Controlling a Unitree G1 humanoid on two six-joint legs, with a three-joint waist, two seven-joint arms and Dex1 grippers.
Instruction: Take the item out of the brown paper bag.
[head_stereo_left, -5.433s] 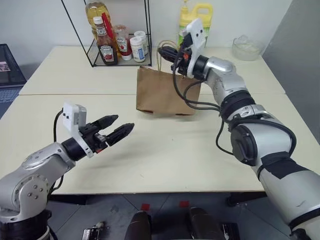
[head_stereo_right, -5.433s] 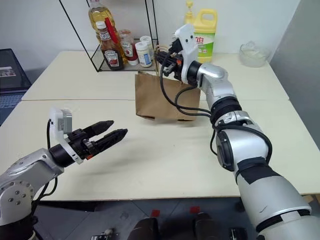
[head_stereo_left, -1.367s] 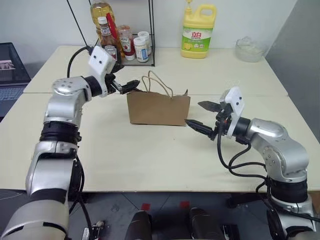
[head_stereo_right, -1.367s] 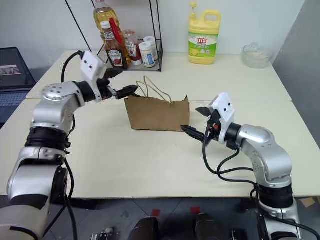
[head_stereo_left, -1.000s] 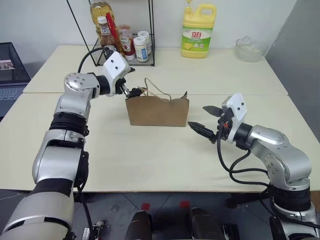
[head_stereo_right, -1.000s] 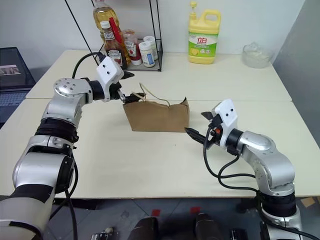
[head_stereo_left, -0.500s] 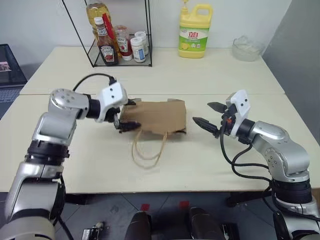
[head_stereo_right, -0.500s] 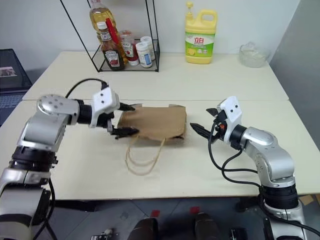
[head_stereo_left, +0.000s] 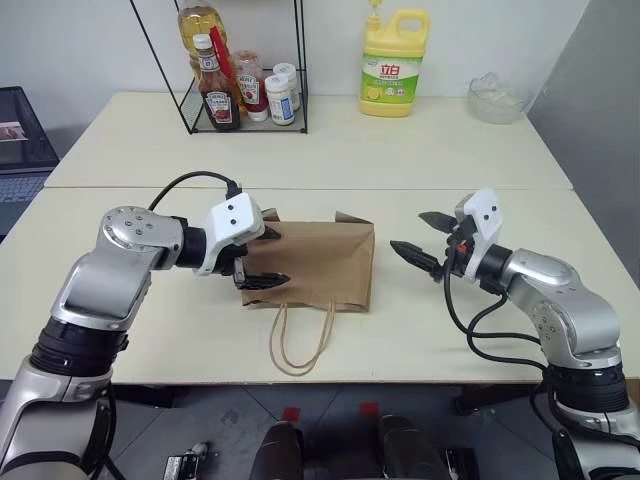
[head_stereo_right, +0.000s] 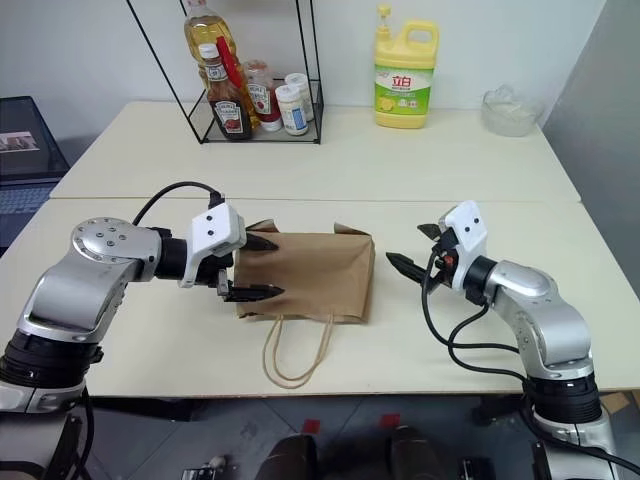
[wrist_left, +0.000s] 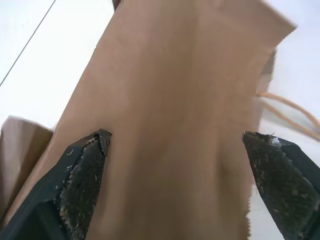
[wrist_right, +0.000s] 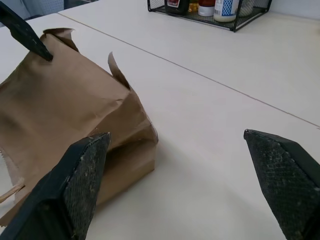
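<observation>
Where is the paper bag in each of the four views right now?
Left eye: bag lying flat, centre, between the grippers.
Right eye: bag centre, same spot.
Left wrist: bag close up between the fingers.
Right wrist: bag beside that gripper's finger.
Shared landmark: twine handles.

Counted on the two pale tables

One creased brown kraft paper bag with two thin tan twine loop handles; one big yellow plastic detergent jug; one clear glass bowl; one black wire rack holding one tall oil bottle, one ketchup bottle, and three smaller jars.
</observation>
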